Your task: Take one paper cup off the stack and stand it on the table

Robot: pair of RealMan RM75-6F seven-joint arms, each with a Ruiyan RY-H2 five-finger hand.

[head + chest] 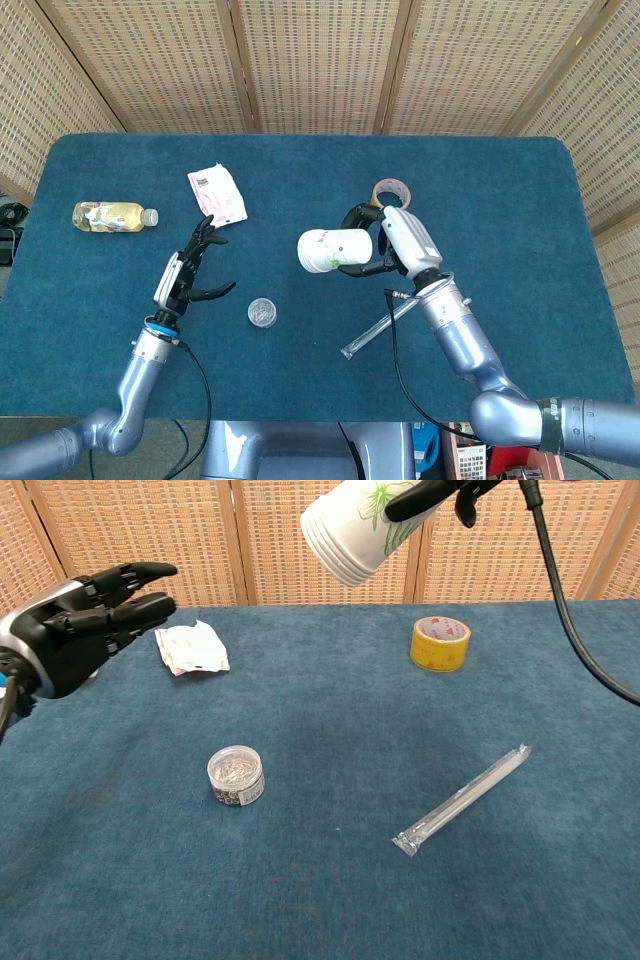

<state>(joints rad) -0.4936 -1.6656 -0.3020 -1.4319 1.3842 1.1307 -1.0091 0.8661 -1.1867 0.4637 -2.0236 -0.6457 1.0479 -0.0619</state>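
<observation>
Table (520,200): blue cloth top, bearing all loose items below.

Right hand (392,243): raised above the table, fingers wrapped around the cup stack, grasping it.

Left hand (190,272): raised above the table, fingers spread and extended, holding nothing; well apart from the right hand, with the small jar between the two and nearer the left.

Cup stack (335,251): white paper cups with a green leaf print, nested, held on its side in the right hand, clear of the table, mouths pointing toward the left hand. In the chest view the stack (355,530) hangs high at the top edge. Whether anything sits inside cannot be told.

Bottle (113,215): clear plastic, white cap, lying on its side, yellowish liquid inside; beyond the left hand, toward the table's left edge.

Packet (216,195): white with red print, flat, just beyond the left hand's fingertips.

Straw (462,798): in a clear wrapper, lying diagonally below the right hand's wrist.

Tape roll (440,643): yellow, lying flat, hollow core showing; just behind the right hand.

Small jar (236,774): clear, round, lidded, holding small metallic pieces, too small to identify.
</observation>
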